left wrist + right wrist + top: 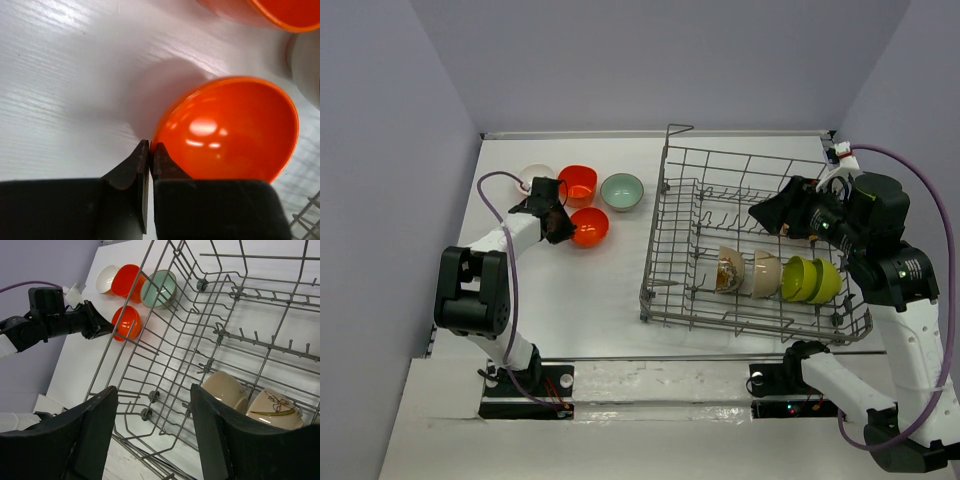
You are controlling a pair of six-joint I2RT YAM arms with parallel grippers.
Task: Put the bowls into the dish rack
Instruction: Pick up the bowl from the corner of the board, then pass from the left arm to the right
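A red-orange bowl (pixel 592 227) (pixel 230 130) rests on the white table left of the dish rack (pixel 655 262). My left gripper (pixel 558 228) (pixel 150 150) pinches its near rim, one finger inside and one outside, jaws nearly together. Behind it stand another red-orange bowl (pixel 578 184), a white bowl (pixel 535 175) and a pale teal bowl (pixel 622 191). Inside the rack lean a patterned bowl (pixel 728 268), a cream bowl (pixel 763 272) and lime green bowls (pixel 810 279). My right gripper (pixel 760 214) (pixel 154 395) hovers open and empty over the rack.
The rack's tall wire sides (pixel 131 342) and upright tines (pixel 260 337) stand between the two arms. A purple cable (pixel 495 200) loops beside the left arm. Walls close the table on the left, back and right.
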